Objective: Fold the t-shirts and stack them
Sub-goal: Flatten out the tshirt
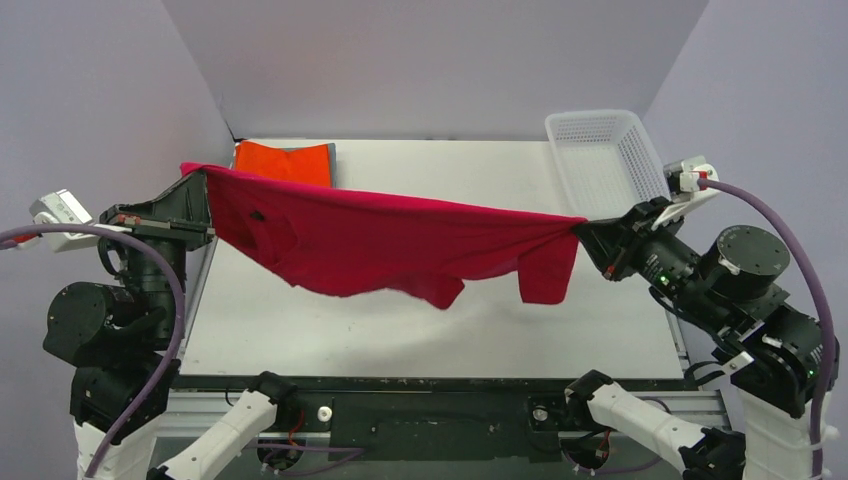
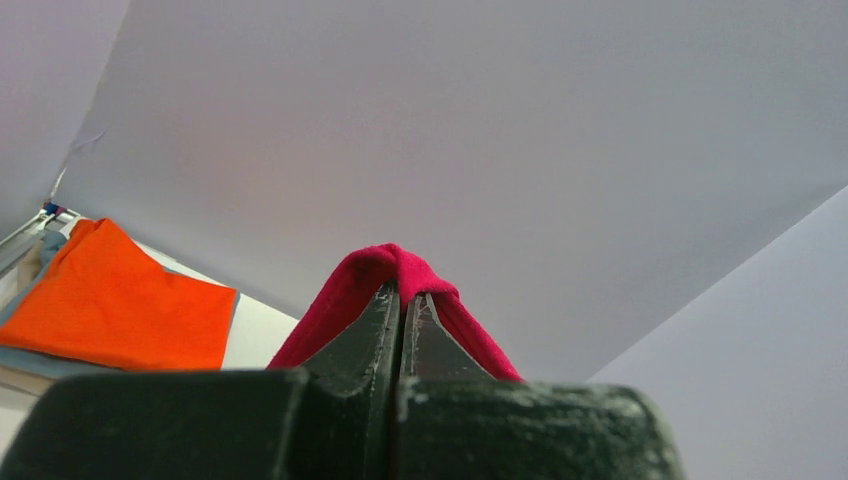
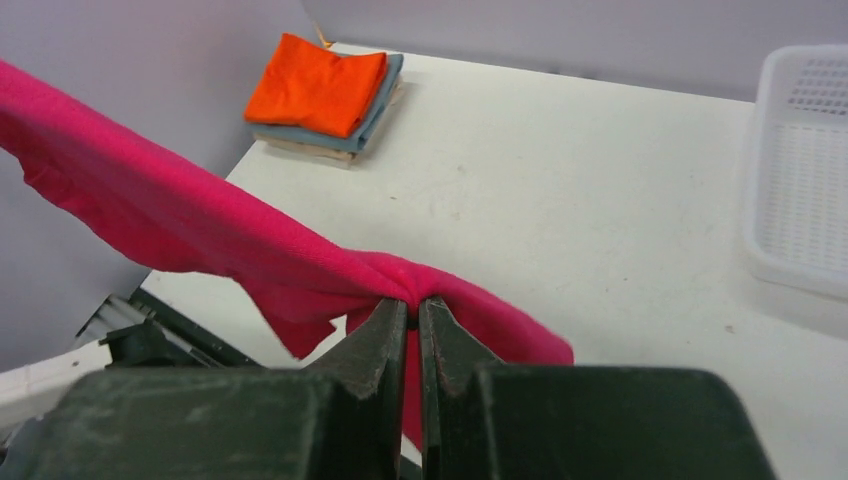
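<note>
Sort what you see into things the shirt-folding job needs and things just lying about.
Job: red t-shirt, gripped by left gripper and right gripper; folded stack of orange t-shirt, grey-blue t-shirt, beige t-shirt.
Lying about: white mesh basket.

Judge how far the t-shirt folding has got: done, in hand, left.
Done: orange tee, grey-blue tee and beige tee lie folded in one stack. In hand: the red t-shirt hangs stretched between left fingers and right fingers, both shut. Left: folding it and stacking it.
</note>
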